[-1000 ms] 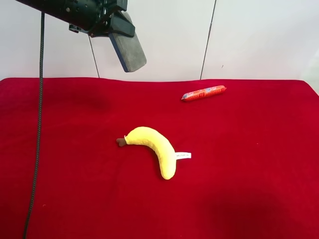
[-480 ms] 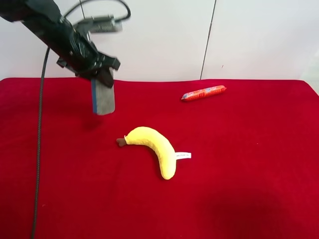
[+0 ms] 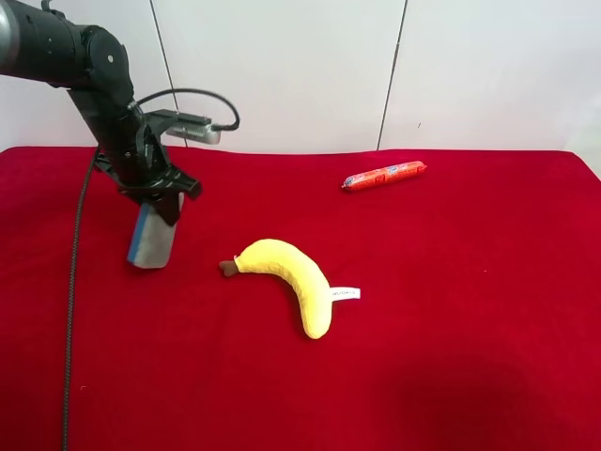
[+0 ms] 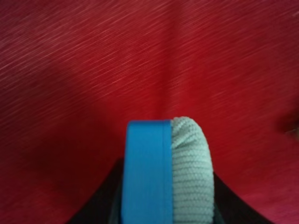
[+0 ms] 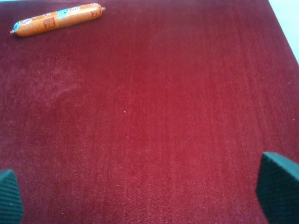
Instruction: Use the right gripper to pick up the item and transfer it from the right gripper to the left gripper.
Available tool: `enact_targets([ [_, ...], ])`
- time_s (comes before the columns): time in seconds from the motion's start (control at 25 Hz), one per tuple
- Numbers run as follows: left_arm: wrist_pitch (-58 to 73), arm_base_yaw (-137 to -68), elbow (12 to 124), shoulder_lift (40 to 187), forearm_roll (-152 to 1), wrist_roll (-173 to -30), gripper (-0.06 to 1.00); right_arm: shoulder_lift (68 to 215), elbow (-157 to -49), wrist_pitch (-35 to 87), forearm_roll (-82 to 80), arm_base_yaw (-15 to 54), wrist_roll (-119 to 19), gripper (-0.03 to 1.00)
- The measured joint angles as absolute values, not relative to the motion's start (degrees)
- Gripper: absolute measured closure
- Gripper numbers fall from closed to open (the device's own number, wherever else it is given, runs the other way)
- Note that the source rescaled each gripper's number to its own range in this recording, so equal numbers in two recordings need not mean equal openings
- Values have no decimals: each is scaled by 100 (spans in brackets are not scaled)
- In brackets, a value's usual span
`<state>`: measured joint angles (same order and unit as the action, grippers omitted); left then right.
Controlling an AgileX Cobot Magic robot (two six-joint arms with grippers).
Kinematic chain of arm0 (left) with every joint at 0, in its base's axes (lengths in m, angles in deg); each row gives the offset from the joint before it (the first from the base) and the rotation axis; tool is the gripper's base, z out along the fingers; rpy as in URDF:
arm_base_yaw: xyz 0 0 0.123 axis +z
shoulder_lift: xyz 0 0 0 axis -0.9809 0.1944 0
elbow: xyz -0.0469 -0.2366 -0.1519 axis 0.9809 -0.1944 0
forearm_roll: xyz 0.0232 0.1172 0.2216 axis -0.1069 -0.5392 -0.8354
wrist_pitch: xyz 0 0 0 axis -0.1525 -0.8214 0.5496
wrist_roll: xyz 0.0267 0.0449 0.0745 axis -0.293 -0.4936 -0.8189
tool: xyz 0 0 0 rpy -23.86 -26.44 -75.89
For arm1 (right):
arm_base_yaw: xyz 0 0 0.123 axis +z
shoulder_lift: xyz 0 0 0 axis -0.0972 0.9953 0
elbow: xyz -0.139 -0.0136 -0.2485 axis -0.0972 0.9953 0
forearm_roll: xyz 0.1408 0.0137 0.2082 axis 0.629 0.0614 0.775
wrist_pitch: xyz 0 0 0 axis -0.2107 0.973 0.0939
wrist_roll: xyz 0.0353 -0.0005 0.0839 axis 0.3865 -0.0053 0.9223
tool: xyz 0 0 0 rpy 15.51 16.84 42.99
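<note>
A board eraser (image 3: 150,241) with a blue back and a grey felt face hangs upright from my left gripper (image 3: 160,202), which is shut on its upper end. Its lower end is close to the red cloth, left of the banana; I cannot tell if it touches. In the left wrist view the eraser (image 4: 168,172) fills the lower middle and hides the fingers. My right gripper (image 5: 142,200) is open and empty over bare red cloth, with only its dark green pads (image 5: 277,186) showing. The right arm is out of the exterior high view.
A yellow plush banana (image 3: 286,275) with a white tag lies mid-table. A red-orange sausage (image 3: 383,175) lies at the back right and also shows in the right wrist view (image 5: 56,19). A black cable (image 3: 73,282) hangs along the left side. The red cloth (image 3: 470,329) covers the table.
My left arm has swung down and to the left with the eraser, from high above the table's back to just over the cloth beside the banana. The banana and sausage have not moved.
</note>
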<state>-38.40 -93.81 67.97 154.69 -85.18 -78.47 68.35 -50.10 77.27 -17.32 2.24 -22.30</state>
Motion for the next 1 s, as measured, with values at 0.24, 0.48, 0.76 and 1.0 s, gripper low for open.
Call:
enact_targets([
  [0.24,-3828,-9347,6797,15474,-8675,-7840,92,6835,-5010,7727,-1732,224,-2230,-3],
  [0.48,-3981,-9347,6803,15474,-8665,-7834,59,6835,-5010,7727,-1732,224,-2230,-3],
  [0.76,-4001,-9347,6803,15474,-8665,-7839,-4,6835,-5010,7727,-1732,224,-2230,-3],
  [1.0,-3894,-9347,6803,15474,-8665,-7839,-5,6835,-5010,7727,-1732,224,-2230,-3],
])
